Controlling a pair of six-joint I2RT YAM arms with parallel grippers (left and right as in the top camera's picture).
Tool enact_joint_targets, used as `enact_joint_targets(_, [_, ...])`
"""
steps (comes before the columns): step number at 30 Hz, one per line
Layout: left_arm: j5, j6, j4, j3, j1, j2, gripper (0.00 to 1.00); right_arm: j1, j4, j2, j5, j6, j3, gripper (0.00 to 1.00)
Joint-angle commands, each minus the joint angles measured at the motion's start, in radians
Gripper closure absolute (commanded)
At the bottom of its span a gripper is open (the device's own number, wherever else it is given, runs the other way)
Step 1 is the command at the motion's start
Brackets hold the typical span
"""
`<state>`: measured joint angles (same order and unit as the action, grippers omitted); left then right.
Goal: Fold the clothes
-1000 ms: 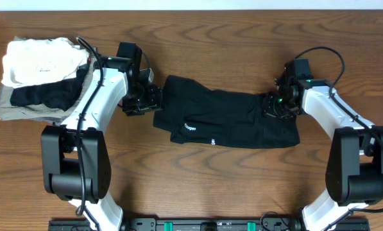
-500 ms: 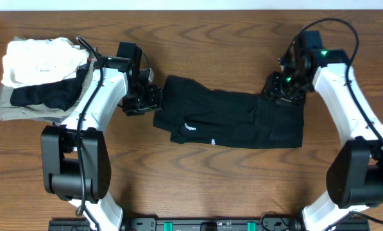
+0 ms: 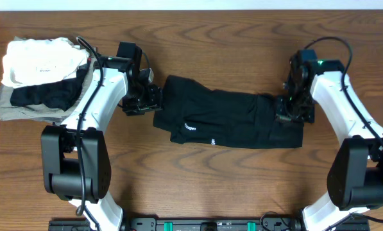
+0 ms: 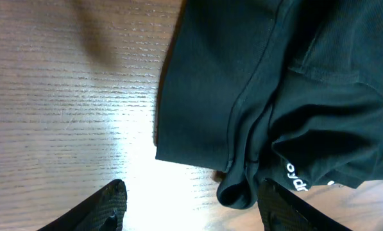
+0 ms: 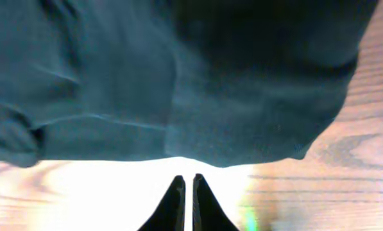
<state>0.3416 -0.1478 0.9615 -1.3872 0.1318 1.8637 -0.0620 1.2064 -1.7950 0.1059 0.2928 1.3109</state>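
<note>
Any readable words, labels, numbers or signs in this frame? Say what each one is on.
"oyd": a rough, uncertain reading of the white print fragment on the black T-shirt; a fold hides part of it.
Another small white mark on the T-shirt: too small to read.
A label on the white folded garment: too small to read.
Nothing else legible.

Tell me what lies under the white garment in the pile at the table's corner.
Under the white garment a black garment shows, then grey cloth; anything deeper is covered.
</note>
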Motion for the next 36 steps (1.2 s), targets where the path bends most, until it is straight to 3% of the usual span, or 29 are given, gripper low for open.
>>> enact_joint_targets(1, [0.009, 0.021, 0.002, -0.008, 0.000, -0.002, 0.33, 0.005, -0.058, 0.006, -0.011, 0.036, -0.067, 0.99])
enact_joint_targets(11, [0.009, 0.021, 0.002, -0.008, 0.000, -0.002, 0.32, 0.003, -0.359, -0.008, 0.158, 0.055, -0.247, 0.97])
enact_joint_targets(18, [0.009, 0.021, 0.002, -0.008, 0.000, -0.002, 0.33, 0.002, -0.426, -0.017, 0.243, 0.054, -0.254, 0.99])
enact_joint_targets(25, [0.009, 0.021, 0.002, -0.008, 0.000, -0.002, 0.32, 0.007, -0.245, 0.023, 0.249, 0.019, -0.073, 0.99])
enact_joint_targets(31, [0.009, 0.021, 0.002, -0.008, 0.000, -0.002, 0.33, 0.050, -0.031, 0.057, -0.020, 0.020, 0.158, 0.96])
enact_joint_targets(36, [0.009, 0.021, 0.002, -0.008, 0.000, -0.002, 0.32, 0.117, -0.037, 0.050, -0.103, 0.013, 0.174, 0.96])
